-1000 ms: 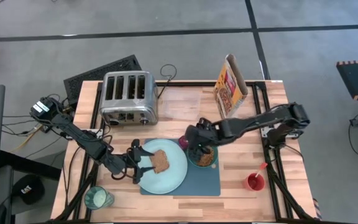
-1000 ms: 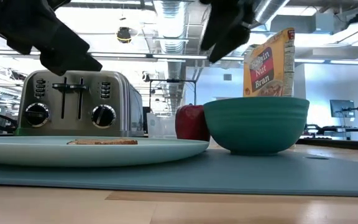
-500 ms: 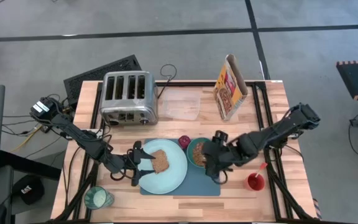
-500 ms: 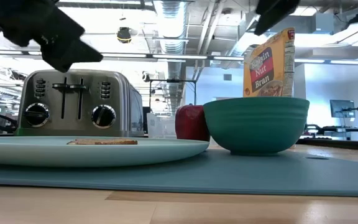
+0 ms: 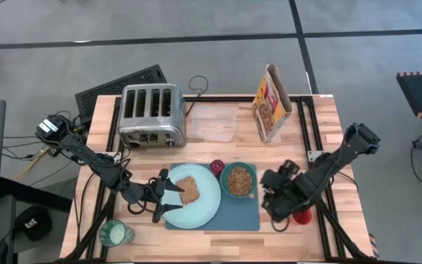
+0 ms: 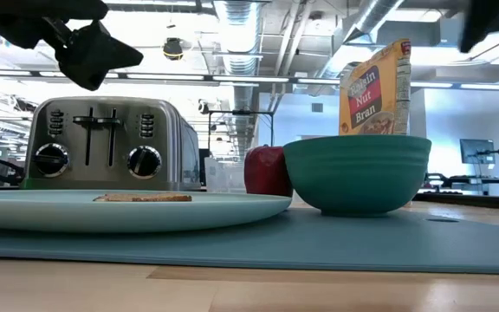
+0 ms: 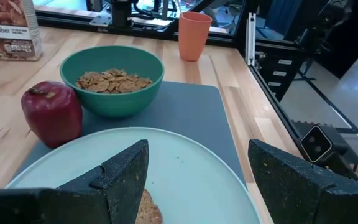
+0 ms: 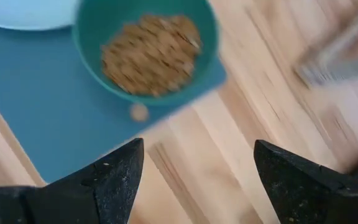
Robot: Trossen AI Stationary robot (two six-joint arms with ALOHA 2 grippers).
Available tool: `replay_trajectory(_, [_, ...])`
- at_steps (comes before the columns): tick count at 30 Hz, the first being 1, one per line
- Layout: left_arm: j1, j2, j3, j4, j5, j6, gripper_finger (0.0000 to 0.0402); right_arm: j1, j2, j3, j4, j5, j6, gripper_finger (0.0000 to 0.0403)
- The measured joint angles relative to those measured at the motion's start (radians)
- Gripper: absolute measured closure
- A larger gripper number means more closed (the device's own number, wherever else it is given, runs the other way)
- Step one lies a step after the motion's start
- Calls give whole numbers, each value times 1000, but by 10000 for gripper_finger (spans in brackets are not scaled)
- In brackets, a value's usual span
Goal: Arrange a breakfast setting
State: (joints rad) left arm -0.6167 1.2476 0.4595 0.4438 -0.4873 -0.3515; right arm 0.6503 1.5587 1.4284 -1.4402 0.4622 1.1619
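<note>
The slate-blue mat (image 5: 229, 214) lies near the table's front. On it rest the pale mint plate (image 5: 205, 205) with the toast slice (image 5: 187, 189) and the green bowl (image 5: 238, 180), which holds cereal. The dark red fruit (image 5: 217, 168) stands at the mat's back edge between them. My left gripper (image 5: 161, 196) is open, above the plate's left rim, beside the toast (image 7: 146, 210). My right gripper (image 5: 275, 202) is open and empty, above the mat's right edge, between the bowl (image 8: 148, 53) and the red cup (image 5: 302, 215). The spoon's handle sticks up out of the red cup.
The chrome toaster (image 5: 151, 114) stands at the back left and a cereal box (image 5: 272, 103) at the back right, with a clear plastic sheet (image 5: 215, 125) between them. A glass of milk (image 5: 114, 233) stands at the front left. One cereal flake (image 8: 140, 112) lies on the mat.
My right gripper has left its place over the bowl and gone toward the table's near right, to the mat's right edge beside the red cup. My left gripper has risen a little over the plate. Bowl, plate, toast and fruit have stayed put.
</note>
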Motion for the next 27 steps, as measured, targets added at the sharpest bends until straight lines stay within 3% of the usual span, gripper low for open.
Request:
replay_trajectory(5, [0, 0, 0, 1, -6, 0, 141, 79, -65, -11, -126, -15, 196, 74])
replay_trajectory(13, [1, 0, 1, 26, -18, 42, 141, 201, -297, -211, -132, -102, 467, 74])
replay_trajectory(18, [14, 0, 2, 30, -37, 53, 141, 285, -421, -266, -132, -128, 589, 74])
replay_trajectory(27, [29, 0, 2, 18, -29, 43, 141, 415, -466, -298, -132, -207, 702, 74])
